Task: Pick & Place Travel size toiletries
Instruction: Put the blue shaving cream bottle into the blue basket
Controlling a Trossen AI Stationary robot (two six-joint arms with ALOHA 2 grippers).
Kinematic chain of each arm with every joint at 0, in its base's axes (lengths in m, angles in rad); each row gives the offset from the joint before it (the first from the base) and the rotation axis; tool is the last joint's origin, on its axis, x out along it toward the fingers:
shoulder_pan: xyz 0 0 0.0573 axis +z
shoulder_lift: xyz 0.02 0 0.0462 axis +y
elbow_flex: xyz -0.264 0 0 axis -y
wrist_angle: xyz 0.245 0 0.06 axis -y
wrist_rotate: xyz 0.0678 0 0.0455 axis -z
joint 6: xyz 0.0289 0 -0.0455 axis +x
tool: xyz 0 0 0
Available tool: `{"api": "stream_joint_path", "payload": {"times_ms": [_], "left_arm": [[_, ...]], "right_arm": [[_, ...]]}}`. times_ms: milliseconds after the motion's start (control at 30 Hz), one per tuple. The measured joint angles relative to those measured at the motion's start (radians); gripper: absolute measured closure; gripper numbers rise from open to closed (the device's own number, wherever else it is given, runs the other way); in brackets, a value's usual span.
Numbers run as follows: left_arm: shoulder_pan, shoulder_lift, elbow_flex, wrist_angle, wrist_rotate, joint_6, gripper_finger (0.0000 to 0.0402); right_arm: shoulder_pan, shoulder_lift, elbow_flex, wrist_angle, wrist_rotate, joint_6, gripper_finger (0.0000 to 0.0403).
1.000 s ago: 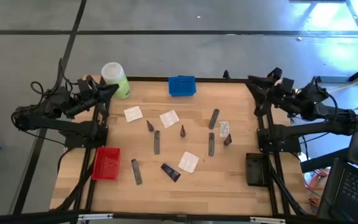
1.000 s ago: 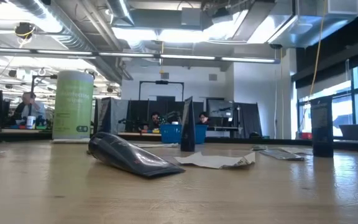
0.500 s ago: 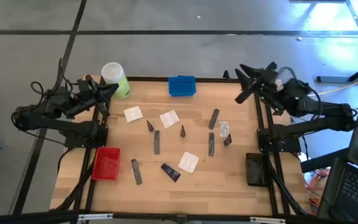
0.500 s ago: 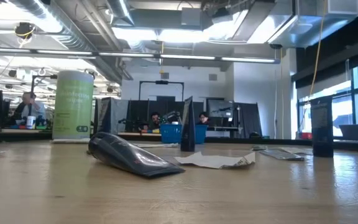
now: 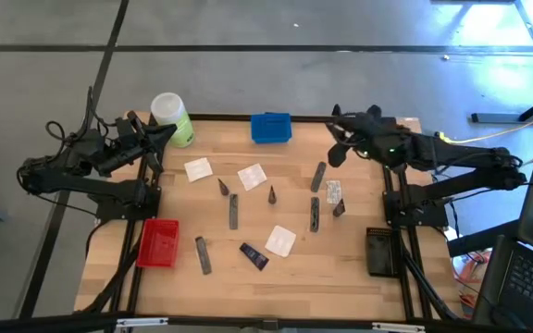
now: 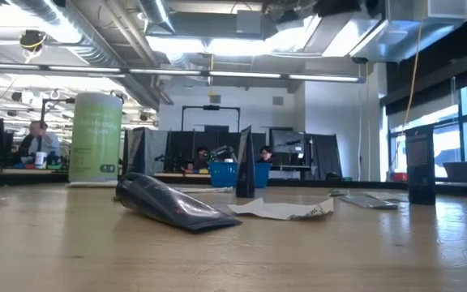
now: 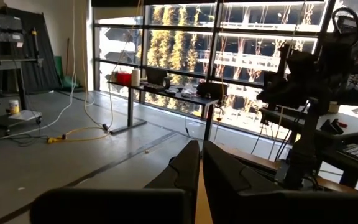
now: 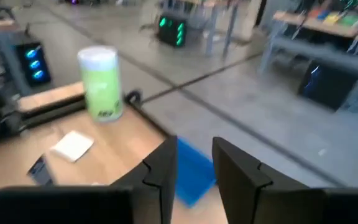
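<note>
The travel size toiletries lie spread on the wooden table: white sachets (image 5: 198,168) (image 5: 252,176) (image 5: 280,240), grey tubes (image 5: 233,210) (image 5: 318,176) (image 5: 203,254), dark cones (image 5: 272,194) (image 5: 339,209), a navy tube (image 5: 254,255) and a clear packet (image 5: 334,191). My right gripper (image 5: 337,137) (image 8: 194,167) hangs open above the table's far right part, between the blue tray and the nearest grey tube, and holds nothing. My left gripper (image 5: 167,132) (image 7: 201,177) waits shut at the far left corner, beside the green bottle.
A big green bottle (image 5: 172,118) (image 8: 102,84) stands at the far left corner. A blue tray (image 5: 270,128) (image 8: 191,171) sits at the far edge, a red tray (image 5: 158,242) near left, a black tray (image 5: 380,252) near right. People sit in the room beyond.
My right arm has swung out from its place beside the table's right edge toward the left, coming over the table's far right part, and its gripper has tipped from pointing upward to slightly downward. Nothing on the table has moved.
</note>
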Motion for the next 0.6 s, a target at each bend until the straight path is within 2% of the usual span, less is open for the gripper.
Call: {"api": "stream_joint_path", "payload": {"times_ms": [133, 333, 600], "left_arm": [[0.000, 0.000, 0.000, 0.000, 0.000, 0.000, 0.0386], [0.000, 0.000, 0.000, 0.000, 0.000, 0.000, 0.0386], [0.000, 0.000, 0.000, 0.000, 0.000, 0.000, 0.0386]], "right_arm": [[0.000, 0.035, 0.000, -0.072, -0.097, 0.091, 0.0278], [0.000, 0.079, 0.000, -0.210, -0.175, 0.211, 0.0257], [0.001, 0.120, 0.000, -0.446, -0.192, 0.362, 0.0246]]}}
